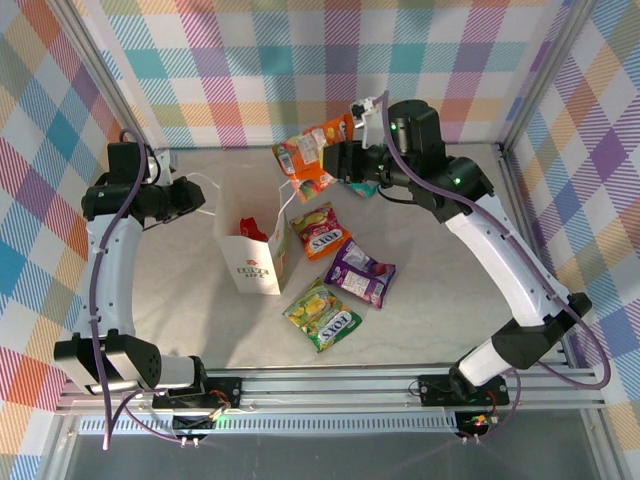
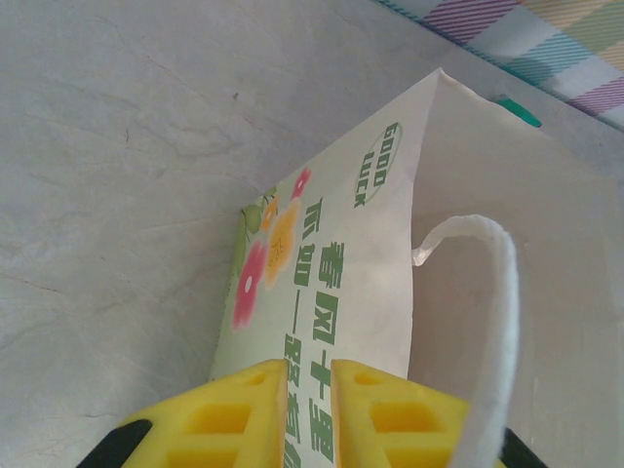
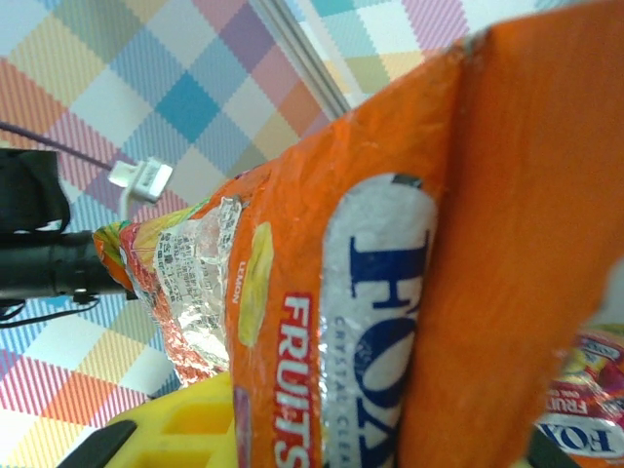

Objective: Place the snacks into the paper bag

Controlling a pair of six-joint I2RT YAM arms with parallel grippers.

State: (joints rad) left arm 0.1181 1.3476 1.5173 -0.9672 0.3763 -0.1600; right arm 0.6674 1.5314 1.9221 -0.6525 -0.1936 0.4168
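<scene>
Table, paper bag, five packets (perhaps six)

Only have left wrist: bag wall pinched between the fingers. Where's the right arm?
Observer: Right gripper holds an orange packet in the air, beyond the bag and slightly right of it.
Operator: Anything inside the bag?
Observer: Something red shows in its open mouth; can't tell what.
Operator: What's not bagged?
Observer: Four lie right of the bag: second orange packet, purple packet, green-yellow packet, teal packet.
</scene>
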